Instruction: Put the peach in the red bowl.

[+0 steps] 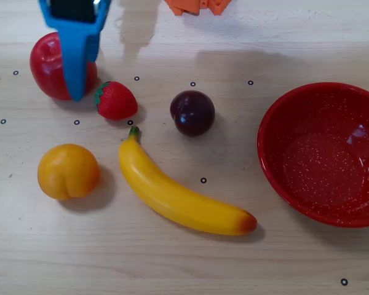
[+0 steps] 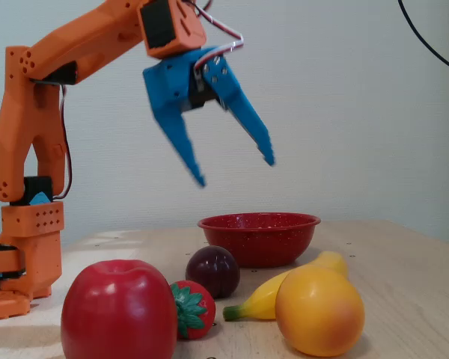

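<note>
The orange-yellow peach [image 1: 67, 171] rests on the table at the left of the overhead view and at the front right of the fixed view [image 2: 319, 310]. The glossy red bowl [image 1: 277, 178] sits empty at the right edge of the overhead view, and behind the fruit in the fixed view [image 2: 258, 232]. My blue gripper [image 2: 236, 168] hangs high above the table, its jaws spread wide open and holding nothing. From overhead the gripper [image 1: 77, 92] overlaps the red apple, well up and away from the peach.
A red apple [image 1: 52, 74] lies at the upper left of the overhead view; a strawberry [image 1: 117, 100], dark plum [image 1: 192, 112] and long banana [image 1: 178, 196] lie between the peach and the bowl. The orange arm base [image 2: 26, 247] stands at the left of the fixed view.
</note>
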You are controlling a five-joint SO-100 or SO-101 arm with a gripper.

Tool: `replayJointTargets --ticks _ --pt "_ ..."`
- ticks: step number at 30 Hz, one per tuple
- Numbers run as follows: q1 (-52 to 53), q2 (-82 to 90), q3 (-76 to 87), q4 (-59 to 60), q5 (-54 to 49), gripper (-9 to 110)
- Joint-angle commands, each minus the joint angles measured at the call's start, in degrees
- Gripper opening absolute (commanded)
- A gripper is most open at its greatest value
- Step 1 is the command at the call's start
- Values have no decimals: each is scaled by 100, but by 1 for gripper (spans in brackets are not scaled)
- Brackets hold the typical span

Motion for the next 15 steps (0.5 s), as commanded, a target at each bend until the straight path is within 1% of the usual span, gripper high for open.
replayJointTargets --ticks 1,4,8,12,15 --pt "-325 53 -519 176 466 45" --pt "-554 -343 -624 255 826 56" --pt "-747 -923 -844 246 1011 64" --pt "-791 -1494 -1178 141 1020 70" --pt "-729 -1714 -1257 -123 984 72"
